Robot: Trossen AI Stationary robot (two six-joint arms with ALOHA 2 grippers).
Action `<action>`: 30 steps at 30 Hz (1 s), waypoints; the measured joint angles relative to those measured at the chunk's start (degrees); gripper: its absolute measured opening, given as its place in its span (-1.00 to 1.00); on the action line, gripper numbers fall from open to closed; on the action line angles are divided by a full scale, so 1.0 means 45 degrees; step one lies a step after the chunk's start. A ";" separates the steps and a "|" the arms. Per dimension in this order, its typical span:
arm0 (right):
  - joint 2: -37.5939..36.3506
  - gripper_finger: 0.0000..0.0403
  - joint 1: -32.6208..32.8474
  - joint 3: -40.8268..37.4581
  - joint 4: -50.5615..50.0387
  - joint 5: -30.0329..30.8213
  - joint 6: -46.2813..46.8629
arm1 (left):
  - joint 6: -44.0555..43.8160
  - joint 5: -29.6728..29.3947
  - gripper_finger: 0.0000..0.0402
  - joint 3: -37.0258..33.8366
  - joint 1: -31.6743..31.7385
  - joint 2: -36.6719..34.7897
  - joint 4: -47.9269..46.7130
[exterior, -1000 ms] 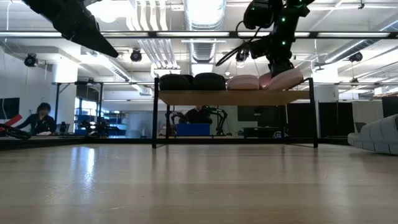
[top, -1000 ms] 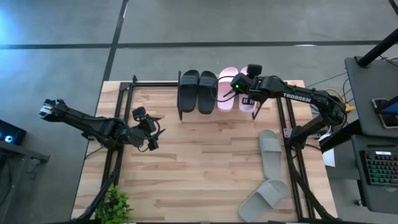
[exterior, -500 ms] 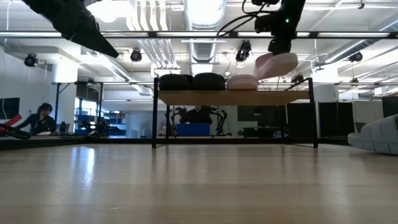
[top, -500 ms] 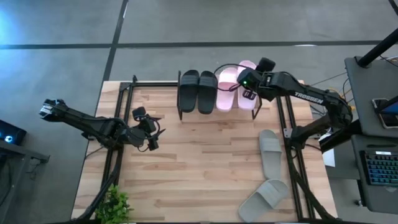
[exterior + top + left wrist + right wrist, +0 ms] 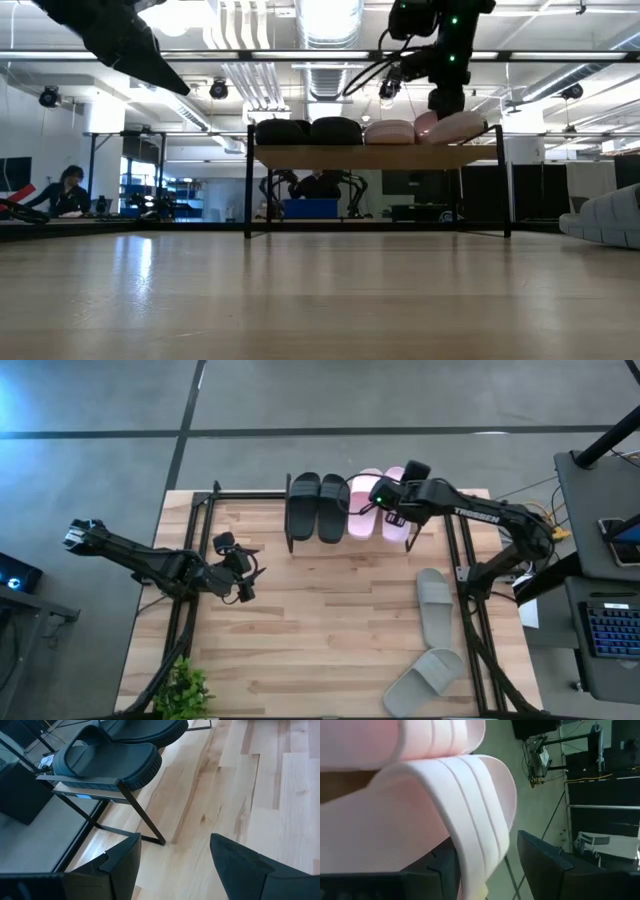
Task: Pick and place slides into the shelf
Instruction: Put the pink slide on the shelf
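From above, the shelf (image 5: 300, 540) stands at the far edge of the wooden table (image 5: 320, 630), with two black slides (image 5: 318, 506) side by side on it and a pale pink slide (image 5: 364, 506) next to them. The right gripper (image 5: 392, 510) is over the shelf's right end, open around the strap of the second pink slide (image 5: 397, 532), which lies just beside the first. Two grey slides (image 5: 432, 605) rest on the table near the right edge, well apart from the shelf. The left gripper (image 5: 243, 585) hangs over the table's left part, away from everything, and a small green plant (image 5: 183, 690) sits at the near left corner. At table height, the black slides (image 5: 310, 131) and the first pink slide (image 5: 391, 131) sit in a row on the shelf board (image 5: 375, 156), and the second pink slide (image 5: 455, 127) is tilted at the board's right end. Past the left wrist, the fingers (image 5: 120, 865) stand wide apart and hold nothing, facing the black slides (image 5: 115, 755) on the shelf corner. Past the right wrist, the dark fingers (image 5: 545, 865) stand apart around the strap of the pink slide (image 5: 420, 820).
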 joint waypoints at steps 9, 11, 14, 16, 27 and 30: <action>0.0040 -0.11 0.0005 -0.0029 -0.0569 0.0028 -0.0341 | -0.0029 0.0005 0.11 -0.0008 -0.0002 0.0000 0.0039; 0.0035 -0.10 0.0005 -0.0029 -0.0890 0.0032 -0.0301 | -0.0032 0.0005 0.11 -0.0010 0.0003 0.0000 0.0039; 0.0035 -0.09 0.0000 -0.0039 -0.1200 0.0030 0.0015 | -0.0029 0.0005 0.11 -0.0019 0.0003 0.0000 0.0039; 0.0001 -0.09 0.0000 -0.0039 -0.1227 0.0034 0.0016 | -0.0029 0.0005 0.11 -0.0024 0.0001 0.0000 0.0034; -0.0549 -0.09 0.0087 -0.0044 -0.3091 -0.0307 0.0945 | -0.0092 0.0015 0.11 -0.0300 0.0000 0.0005 0.0072; -0.0632 -0.09 0.0090 -0.0049 -0.3308 -0.0359 0.1598 | -0.0340 0.0020 0.11 -0.0465 0.0000 0.0005 0.0083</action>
